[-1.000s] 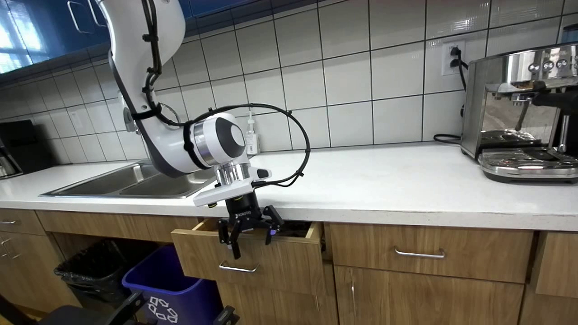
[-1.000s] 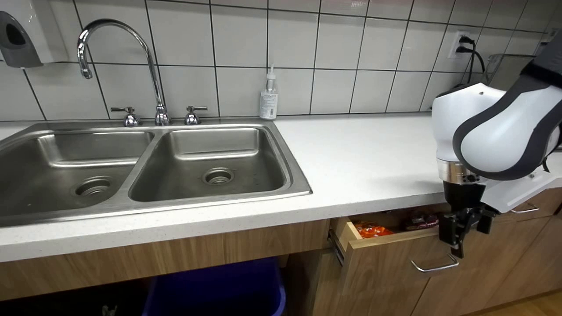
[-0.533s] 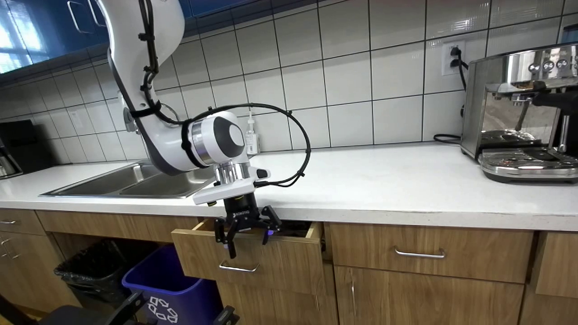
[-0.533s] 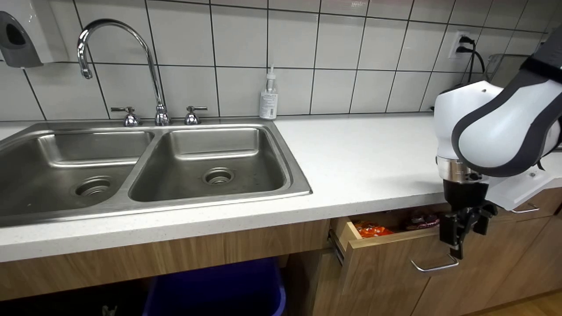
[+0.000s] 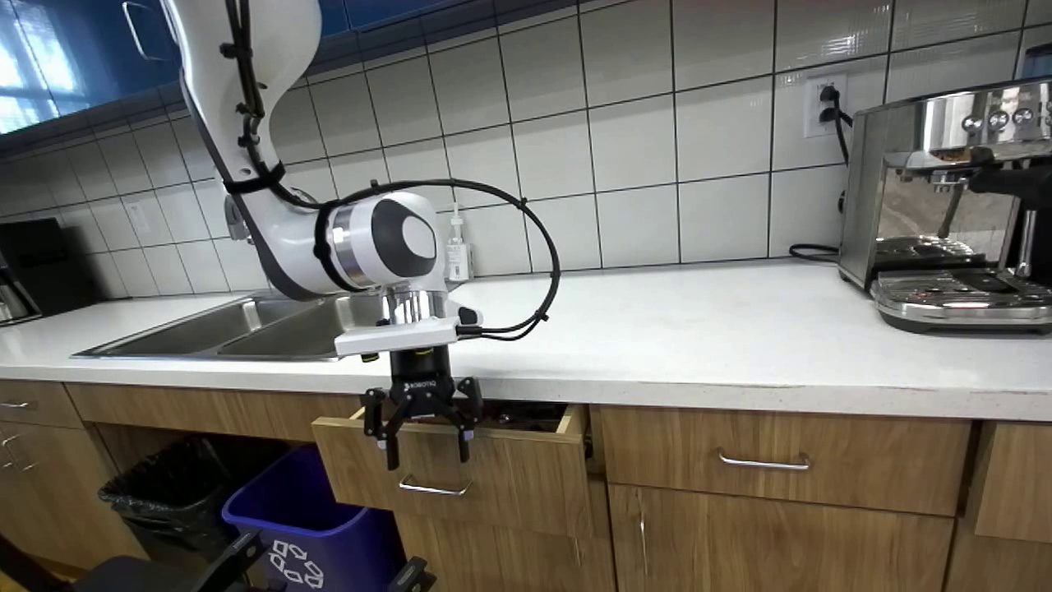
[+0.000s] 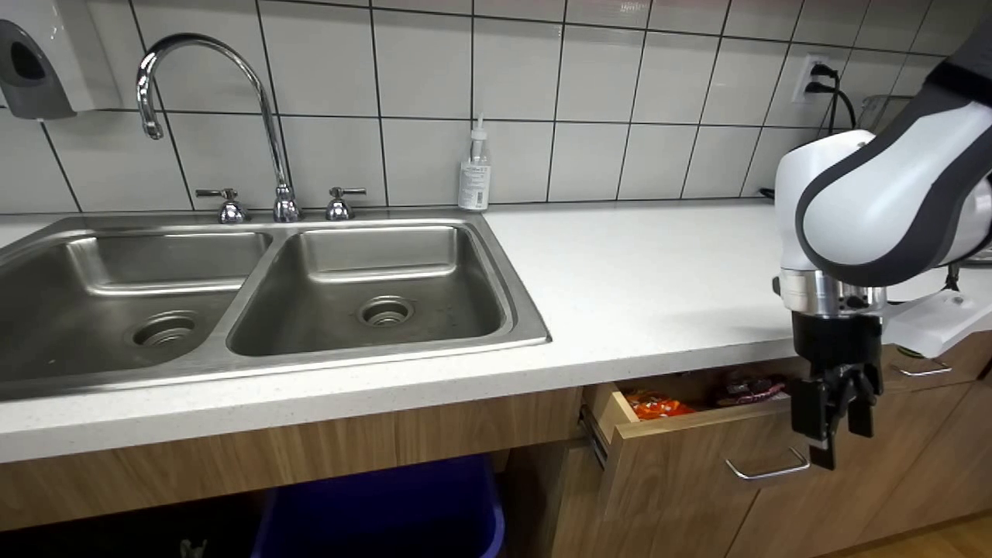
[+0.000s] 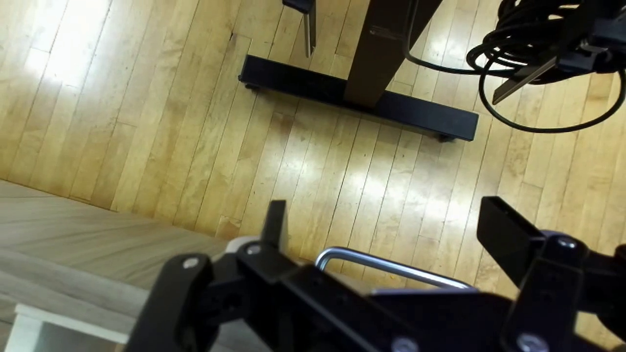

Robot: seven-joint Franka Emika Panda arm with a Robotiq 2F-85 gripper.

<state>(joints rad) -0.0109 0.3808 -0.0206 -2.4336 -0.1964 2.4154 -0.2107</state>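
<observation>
Right by the front of the pulled-out drawer (image 5: 526, 485), the gripper (image 5: 428, 457) hangs pointing down, jaws spread pretty wide. The drawer's metal handle (image 5: 434, 491) is super close to it, can't tell if they're touching. Some orange packaging (image 6: 657, 405) lies inside the drawer too.

This is a kitchen: a steel double sink (image 6: 246, 298) with a chrome faucet (image 6: 286, 204) is set into a white surface (image 5: 699, 329) along a tiled wall (image 5: 633, 140), an espresso machine (image 5: 929, 197) shares that surface, blue cupboards (image 5: 90, 66) hang above and a recycling bin (image 5: 353, 547) stands underneath. Whether it serves a home or an office cannot be told.
</observation>
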